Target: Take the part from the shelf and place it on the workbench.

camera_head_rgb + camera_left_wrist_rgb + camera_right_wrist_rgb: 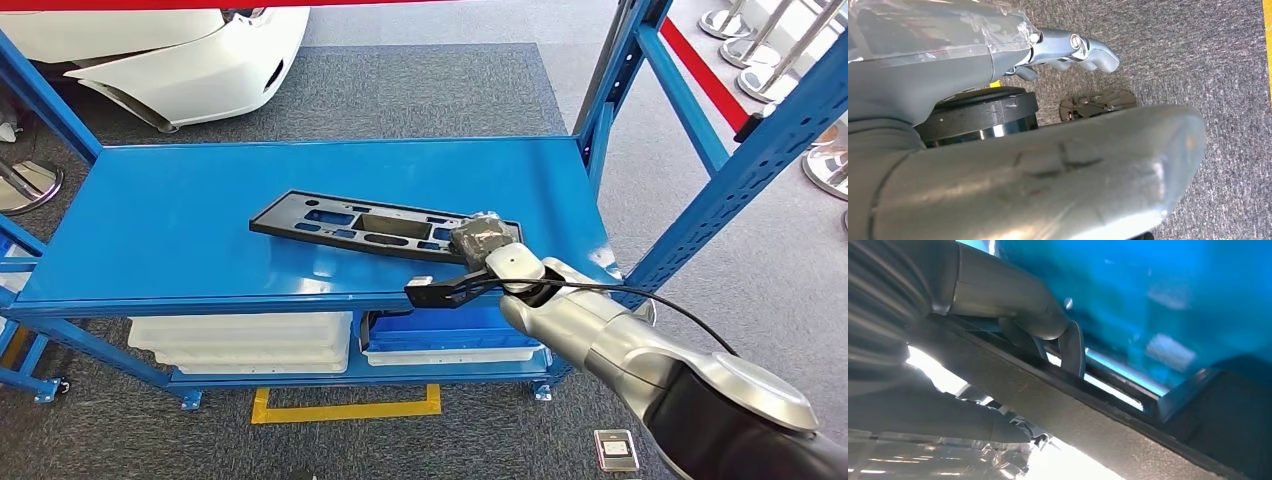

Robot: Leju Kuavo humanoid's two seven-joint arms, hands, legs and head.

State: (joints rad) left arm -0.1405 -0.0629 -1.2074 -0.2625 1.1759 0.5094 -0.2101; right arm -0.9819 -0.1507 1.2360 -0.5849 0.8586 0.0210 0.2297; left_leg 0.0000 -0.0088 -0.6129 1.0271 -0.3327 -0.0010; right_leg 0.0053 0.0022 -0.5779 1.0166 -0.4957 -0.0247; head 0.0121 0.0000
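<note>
A long flat black plastic part (360,225) with several cut-outs lies across the blue shelf board (180,210). My right hand (485,242) is at the part's right end and grips its edge. In the right wrist view the dark fingers (1073,347) hook over the rim of the part (1088,425), with the thumb on its other face. My left hand (1048,170) hangs over grey carpet; its fingers (1083,47) are apart from the thumb and hold nothing.
Blue shelf uprights (740,170) rise at the right and left. Under the board sit white bins (240,340) and a blue bin (450,335). A white car body panel (180,50) lies behind the shelf. A yellow floor mark (345,408) lies in front.
</note>
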